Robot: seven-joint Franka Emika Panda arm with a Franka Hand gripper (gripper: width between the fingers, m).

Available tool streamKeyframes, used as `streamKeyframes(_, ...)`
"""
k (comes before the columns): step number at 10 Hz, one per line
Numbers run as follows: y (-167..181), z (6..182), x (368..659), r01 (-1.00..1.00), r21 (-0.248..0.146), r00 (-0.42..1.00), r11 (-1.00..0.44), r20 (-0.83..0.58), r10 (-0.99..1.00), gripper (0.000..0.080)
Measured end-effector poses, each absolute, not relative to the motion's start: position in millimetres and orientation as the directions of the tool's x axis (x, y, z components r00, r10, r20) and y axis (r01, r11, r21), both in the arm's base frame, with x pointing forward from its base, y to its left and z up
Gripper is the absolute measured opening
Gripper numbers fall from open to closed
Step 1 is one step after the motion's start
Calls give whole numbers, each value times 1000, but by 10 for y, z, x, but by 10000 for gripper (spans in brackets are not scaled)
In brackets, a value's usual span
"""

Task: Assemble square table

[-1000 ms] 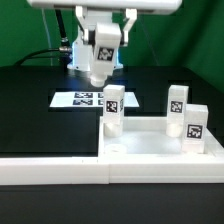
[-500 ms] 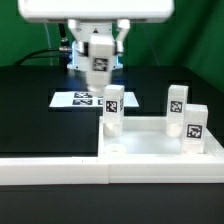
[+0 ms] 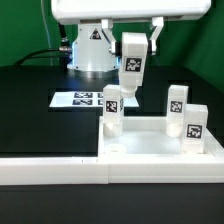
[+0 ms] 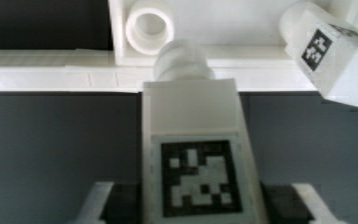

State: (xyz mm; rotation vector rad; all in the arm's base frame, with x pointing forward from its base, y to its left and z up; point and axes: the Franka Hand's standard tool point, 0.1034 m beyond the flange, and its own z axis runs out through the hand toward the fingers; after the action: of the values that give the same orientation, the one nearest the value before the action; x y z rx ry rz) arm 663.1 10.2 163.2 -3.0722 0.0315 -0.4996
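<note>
The white plastic square table top [image 3: 150, 140], a tray-like piece with a raised rim, lay on the black bench [image 3: 40, 110] at the near edge, pressed into the corner of the long white L-shaped border rail [image 3: 50, 168]. Three short white tagged block legs stood upright on that top: one at its far corner toward the exterior view's left [image 3: 112, 110], one at the far corner toward the exterior view's right [image 3: 177, 109], and one nearer the camera along the right-hand rim [image 3: 195, 126]. A fourth white tagged leg [image 3: 132, 66] hung in the air above and slightly behind the table top, between the two far legs but closer to the left one, tilted a little off upright and clear of everything below it. The claw [image 3: 131, 40] gripped this leg at its upper end, its two dark fingers [image 4: 297, 203] closed against the leg's opposite sides, as the wrist view showed with the leg [image 4: 192, 130] running out between them, its black-and-white tag facing the camera. Past the leg's tip in that view sat a round corner socket [image 4: 151, 28] of the table top, and one standing leg [image 4: 332, 55] showed at the edge. Behind the table top, flat on the bench, lay the thin white marker board [image 3: 78, 99].
</note>
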Motion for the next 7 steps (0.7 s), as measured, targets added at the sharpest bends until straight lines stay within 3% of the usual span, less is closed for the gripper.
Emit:
streamKeyframes(2, -125, 1472, 6580, -43, 18, 896, -999, 444, -31, 290)
streamKeyframes(7, -60, 1480, 6606, -123, -21, 871, -992, 476, -118, 290)
